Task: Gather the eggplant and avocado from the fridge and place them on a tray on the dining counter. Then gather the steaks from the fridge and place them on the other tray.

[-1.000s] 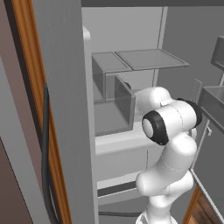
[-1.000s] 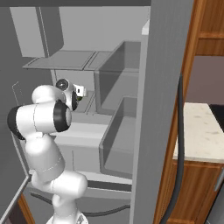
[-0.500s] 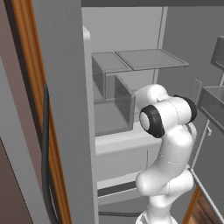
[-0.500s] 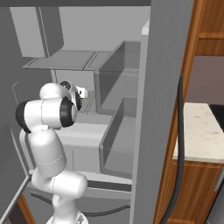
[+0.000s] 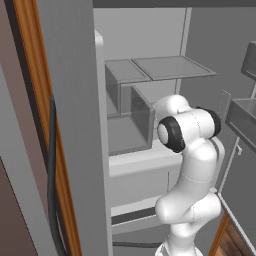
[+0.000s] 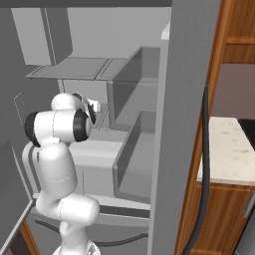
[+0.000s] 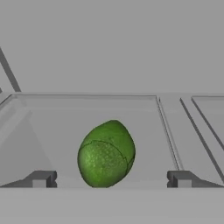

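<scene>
Inside the open fridge (image 5: 170, 67), a green avocado (image 7: 106, 154) lies on a grey shelf floor. In the hand view it sits low and centred, just beyond my gripper (image 7: 111, 180). The gripper is open, with one dark fingertip (image 7: 41, 179) to the avocado's left and the other to its right. Nothing is held between them. In the right base view the hand (image 6: 94, 105) reaches over the middle shelf of the fridge (image 6: 74, 67). The eggplant, steaks, trays and dining counter are out of view.
Clear grey bins (image 5: 142, 117) (image 6: 134, 164) are mounted on the fridge doors beside the arm. Open fridge doors (image 5: 75, 125) (image 6: 184, 99) flank it on both sides. A door shelf (image 5: 242, 115) juts in at the right. A beige countertop (image 6: 226, 154) lies beyond the right door.
The arm's elbow has swung and risen a little while the hand stays over the middle shelf. The jaws remain wide.
</scene>
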Robot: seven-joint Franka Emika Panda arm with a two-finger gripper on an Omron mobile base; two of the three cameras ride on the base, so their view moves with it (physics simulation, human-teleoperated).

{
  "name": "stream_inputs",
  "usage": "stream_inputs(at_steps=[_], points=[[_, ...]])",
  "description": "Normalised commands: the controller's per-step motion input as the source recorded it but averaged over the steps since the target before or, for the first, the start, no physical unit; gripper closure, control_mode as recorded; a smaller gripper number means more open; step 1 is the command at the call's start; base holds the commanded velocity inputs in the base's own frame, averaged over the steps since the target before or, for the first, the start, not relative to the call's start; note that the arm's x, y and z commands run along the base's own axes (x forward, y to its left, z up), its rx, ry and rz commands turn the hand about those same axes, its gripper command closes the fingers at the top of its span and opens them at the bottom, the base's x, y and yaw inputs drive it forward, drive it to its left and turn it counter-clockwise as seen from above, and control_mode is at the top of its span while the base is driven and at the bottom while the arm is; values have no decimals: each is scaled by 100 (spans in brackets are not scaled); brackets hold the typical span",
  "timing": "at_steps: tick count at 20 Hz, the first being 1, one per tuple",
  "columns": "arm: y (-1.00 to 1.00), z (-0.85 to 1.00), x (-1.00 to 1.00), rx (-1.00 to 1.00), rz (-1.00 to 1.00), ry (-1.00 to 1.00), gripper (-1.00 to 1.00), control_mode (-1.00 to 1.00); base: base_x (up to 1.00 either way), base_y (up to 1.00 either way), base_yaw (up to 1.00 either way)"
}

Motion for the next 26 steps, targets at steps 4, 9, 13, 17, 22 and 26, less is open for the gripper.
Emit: stream_inputs(at_steps=[4,9,13,17,22,26], points=[[5,-5,5,0,0,2,-100,-100,0,0,0],[0,-8,2,0,0,0,-100,-100,0,0,0],[0,-2,23,0,0,0,-100,-100,0,0,0],[0,0,30,0,0,0,-100,-100,0,0,0],[0,0,9,0,0,2,-100,-100,0,0,0],[0,-3,0,0,0,4,-100,-100,0,0,0]])
